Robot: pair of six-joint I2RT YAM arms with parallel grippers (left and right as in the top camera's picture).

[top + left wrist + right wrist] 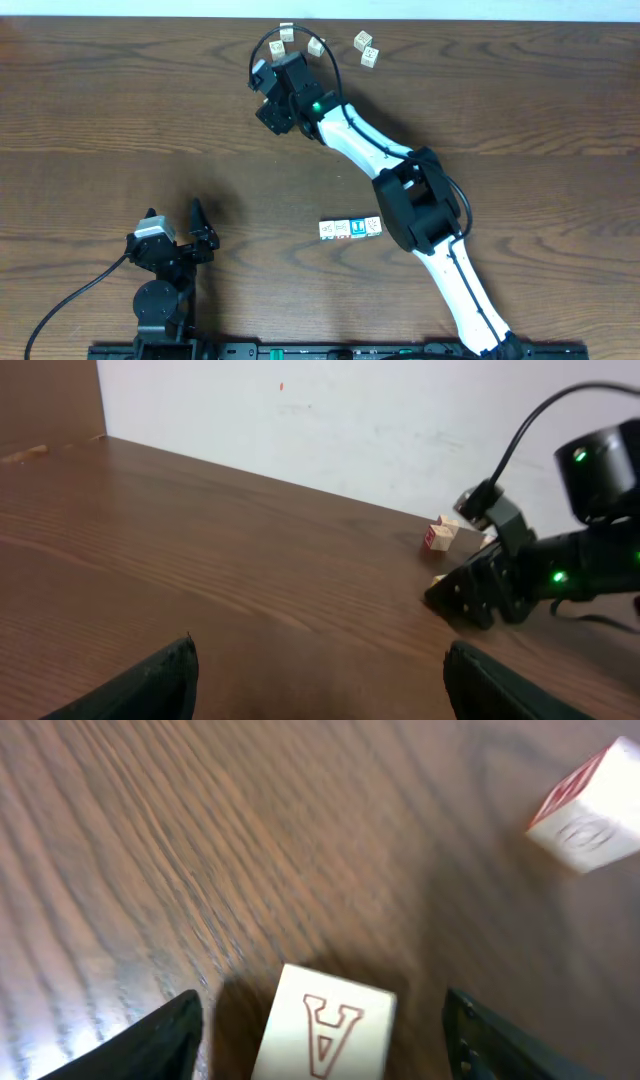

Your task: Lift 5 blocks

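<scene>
A row of cream blocks (343,229) lies mid-table, one with a bright blue face (358,228); the row's right end stops just short of my right arm. My right gripper (268,112) is at the far side of the table, jaws open. Between them on the wood sits a cream cube with a red outlined letter A (325,1030), with a gap on each side. That cube is hidden under the gripper from overhead; only a sliver (437,577) shows at the fingertip. My left gripper (174,218) rests near the front left, open (320,648) and empty.
Several similar pale cubes are scattered along the far edge: a pair (280,40), one (316,46), and two (366,48) further right. A red-faced cube (585,810) lies just beyond the right gripper. The white wall (350,430) stands behind the table's far edge.
</scene>
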